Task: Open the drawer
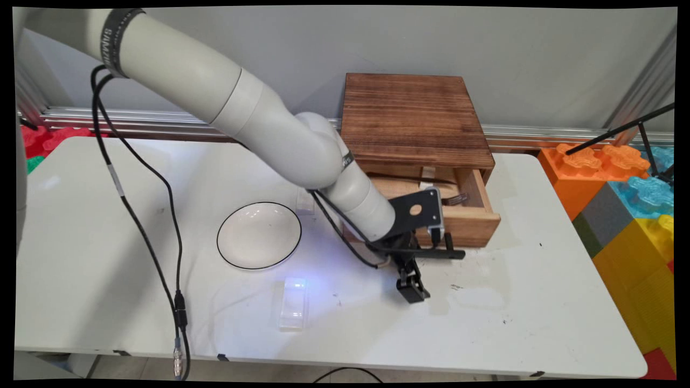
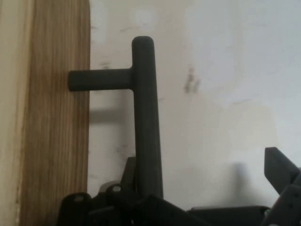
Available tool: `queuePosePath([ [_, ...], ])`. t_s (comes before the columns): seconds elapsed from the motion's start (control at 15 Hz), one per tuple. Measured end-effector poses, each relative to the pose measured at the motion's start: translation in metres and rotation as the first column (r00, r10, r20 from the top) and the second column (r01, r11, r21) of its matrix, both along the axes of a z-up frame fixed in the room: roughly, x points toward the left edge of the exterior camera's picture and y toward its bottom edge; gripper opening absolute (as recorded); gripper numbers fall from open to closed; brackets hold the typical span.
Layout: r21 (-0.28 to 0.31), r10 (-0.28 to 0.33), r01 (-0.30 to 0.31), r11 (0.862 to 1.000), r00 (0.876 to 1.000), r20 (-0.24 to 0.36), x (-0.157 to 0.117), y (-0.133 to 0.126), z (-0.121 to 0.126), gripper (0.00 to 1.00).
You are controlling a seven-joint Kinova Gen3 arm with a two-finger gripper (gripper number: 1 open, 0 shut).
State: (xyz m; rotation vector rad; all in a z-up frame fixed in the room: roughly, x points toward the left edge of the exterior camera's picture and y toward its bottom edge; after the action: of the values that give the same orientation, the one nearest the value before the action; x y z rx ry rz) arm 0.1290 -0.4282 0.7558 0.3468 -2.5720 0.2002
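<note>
Main view: the white arm is reaching down from the upper left across the table (image 1: 485,323), its black gripper (image 1: 412,288) hanging low just in front of a wooden drawer box (image 1: 412,116) that is standing at the far side against the wall. The box's drawer (image 1: 469,221) is sitting pulled partway out, with a dark fork-like utensil (image 1: 455,200) lying inside. A black bar handle (image 1: 439,253) is running along the drawer's front, and the gripper is hovering right beside it, close over the tabletop.

Hand view: the handle (image 2: 143,117) is showing as a dark T-shaped bar standing off the wood-grain drawer front (image 2: 56,117) on a short post, with the white table behind it. One black finger (image 2: 280,167) is rising well apart at the right edge while the handle is lying by the linkage on the left, so the jaws are standing wide and gripping nothing.

To the left, a white bowl (image 1: 259,235) with a dark rim is resting on the table, and a clear plastic block (image 1: 294,303) is lying nearer the front edge. Another small clear piece (image 1: 305,202) is sitting just behind the bowl. Black cables (image 1: 145,226) are dangling from the arm.
</note>
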Motion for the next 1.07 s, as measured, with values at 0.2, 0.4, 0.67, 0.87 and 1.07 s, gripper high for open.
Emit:
queuePosePath([
  [0.2,0.025,0.000,0.001,1.000,1.000,-0.017,-0.005,0.020,0.002,1.00],
  [0.4,0.048,0.000,0.002,0.999,1.000,-0.031,-0.010,0.038,0.005,1.00],
  [0.67,0.070,-0.001,0.005,0.998,0.999,-0.047,-0.014,0.055,0.007,1.00],
  [0.87,0.086,-0.004,0.009,0.996,0.998,-0.059,-0.017,0.067,0.010,1.00],
  [1.07,0.098,-0.005,0.012,0.995,0.997,-0.072,-0.019,0.079,0.013,1.00],
])
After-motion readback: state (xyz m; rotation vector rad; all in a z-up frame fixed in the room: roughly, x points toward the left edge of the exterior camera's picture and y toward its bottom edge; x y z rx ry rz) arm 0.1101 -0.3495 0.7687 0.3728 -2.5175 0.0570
